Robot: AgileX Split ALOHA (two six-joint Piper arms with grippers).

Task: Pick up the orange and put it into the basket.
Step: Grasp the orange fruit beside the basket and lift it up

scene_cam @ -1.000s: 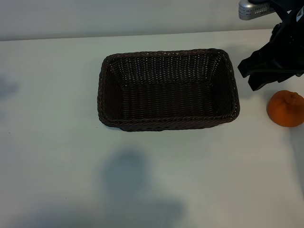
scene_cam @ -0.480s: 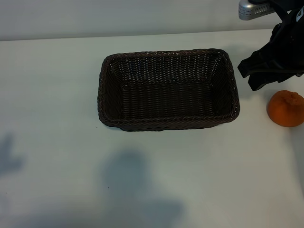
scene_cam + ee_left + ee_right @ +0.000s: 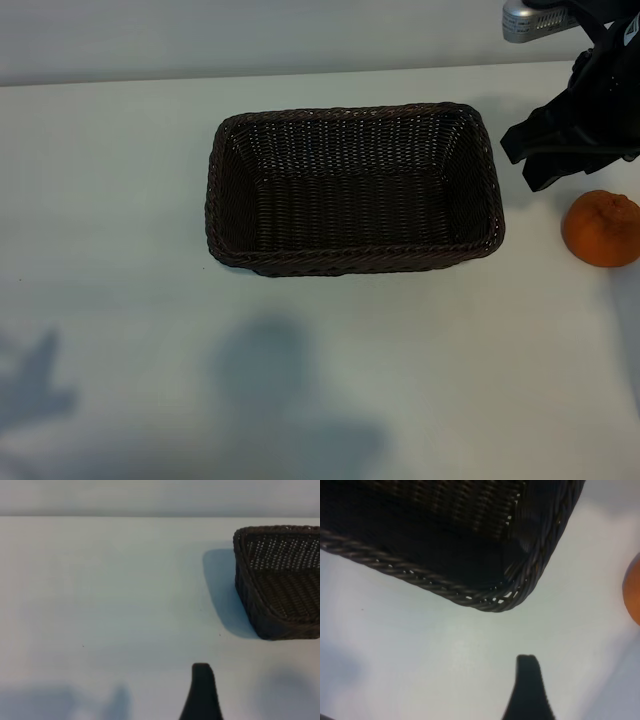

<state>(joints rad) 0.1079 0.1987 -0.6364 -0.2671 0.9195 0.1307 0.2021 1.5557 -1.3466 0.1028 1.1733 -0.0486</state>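
The table (image 3: 120, 180) is white, and the basket (image 3: 355, 188) sits empty in the middle. Your right gripper (image 3: 560, 150) hangs between the basket and the orange (image 3: 601, 228), fingers apart, holding nothing. Drop straight over the fruit, then squeeze softly. The left gripper (image 3: 202, 692) looks open, though only one finger shows.

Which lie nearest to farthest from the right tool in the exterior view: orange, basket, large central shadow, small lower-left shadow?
1. basket, its right end beside the right tool, and orange, at the right edge: too close to call.
2. large shadow, front centre of the table.
3. small shadow, lower left.
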